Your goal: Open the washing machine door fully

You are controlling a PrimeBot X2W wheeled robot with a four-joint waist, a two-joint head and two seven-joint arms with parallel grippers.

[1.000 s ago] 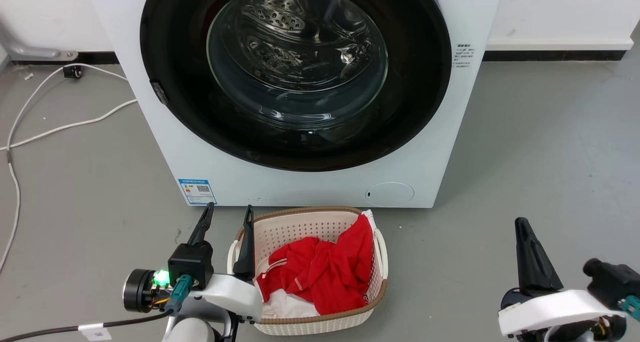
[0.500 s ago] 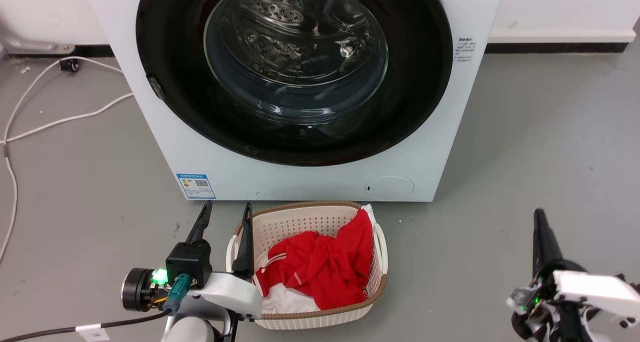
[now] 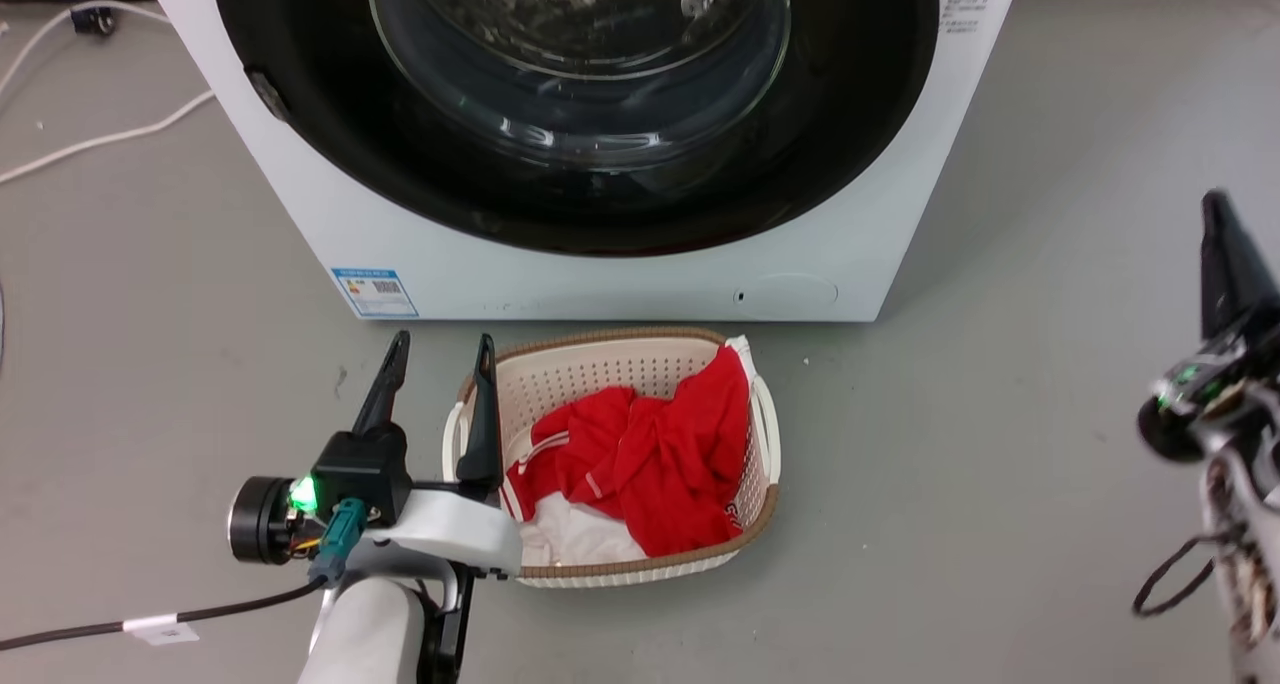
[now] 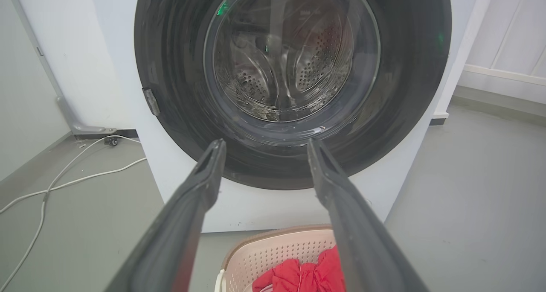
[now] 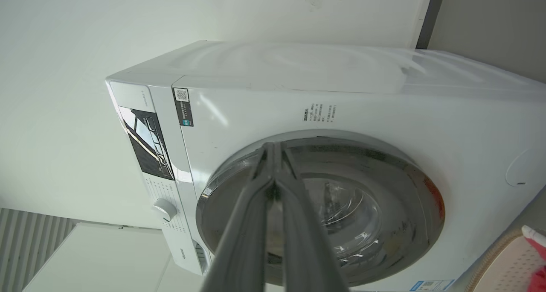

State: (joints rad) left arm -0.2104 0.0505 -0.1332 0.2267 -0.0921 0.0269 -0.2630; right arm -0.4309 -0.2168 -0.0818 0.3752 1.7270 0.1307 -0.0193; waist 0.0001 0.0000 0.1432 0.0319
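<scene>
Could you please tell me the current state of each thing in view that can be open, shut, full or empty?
washing machine door: shut against the washing machine.
left claw: open, holding nothing.
right claw: shut, holding nothing.
round flap: closed.
laundry basket: partly filled with red and white clothes.

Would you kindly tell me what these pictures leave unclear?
Top of the door: cut by the head view's upper edge.
Print on the label: too small, head view.
Floor of the basket: under red clothes, head view.
Part of the door: behind the right gripper, right wrist view.
</scene>
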